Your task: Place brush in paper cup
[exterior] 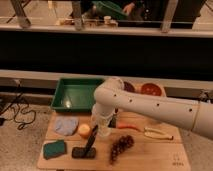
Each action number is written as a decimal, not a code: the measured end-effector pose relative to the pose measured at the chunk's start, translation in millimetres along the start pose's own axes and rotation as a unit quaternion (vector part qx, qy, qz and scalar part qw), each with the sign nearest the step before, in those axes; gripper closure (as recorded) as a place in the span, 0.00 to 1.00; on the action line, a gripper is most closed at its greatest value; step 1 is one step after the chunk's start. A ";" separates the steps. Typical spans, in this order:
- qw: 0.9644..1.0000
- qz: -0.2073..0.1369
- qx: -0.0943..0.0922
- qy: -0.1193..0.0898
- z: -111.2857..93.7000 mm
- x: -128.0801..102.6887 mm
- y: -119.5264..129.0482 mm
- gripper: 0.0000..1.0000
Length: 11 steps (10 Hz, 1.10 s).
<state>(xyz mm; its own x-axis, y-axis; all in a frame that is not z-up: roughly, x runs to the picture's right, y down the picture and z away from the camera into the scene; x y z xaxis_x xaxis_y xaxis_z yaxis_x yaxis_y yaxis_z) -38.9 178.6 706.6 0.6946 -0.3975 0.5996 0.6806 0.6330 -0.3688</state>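
Note:
The black brush [85, 150] is tilted over the wooden table [155, 157], its lower end near a separate dark block on the board and its thin handle rising to the upper right. My white arm comes in from the right and bends down over the middle of the table. The gripper [100, 128] hangs at its end, right at the top of the brush handle. A pale cylindrical shape [103, 119] sits under the arm there; I cannot tell whether it is the paper cup or part of my wrist.
A green tray [75, 95] stands at the back left, with a dark purple bowl and an orange-brown bowl [150, 89] to its right. On the board lie a grey-blue cloth [66, 125], an orange fruit [84, 131], a teal sponge [54, 149], a dark bunch of grapes [121, 146], an orange carrot [129, 127] and a yellowish item [157, 133].

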 end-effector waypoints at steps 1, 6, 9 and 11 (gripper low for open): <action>1.000 0.000 -0.001 -0.002 2.6 -1.0 1.1 0.90; 1.000 -0.006 -0.009 -0.010 14.1 -8.0 0.4 0.90; 1.000 -0.008 -0.014 -0.012 17.2 -11.8 0.2 0.90; 1.000 -0.009 -0.018 -0.012 19.2 -13.1 0.3 0.90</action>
<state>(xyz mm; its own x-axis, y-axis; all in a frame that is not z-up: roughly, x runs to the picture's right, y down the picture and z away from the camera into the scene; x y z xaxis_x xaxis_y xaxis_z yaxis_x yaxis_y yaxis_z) -52.2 196.8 712.3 0.6763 -0.3919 0.6237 0.7015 0.6011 -0.3829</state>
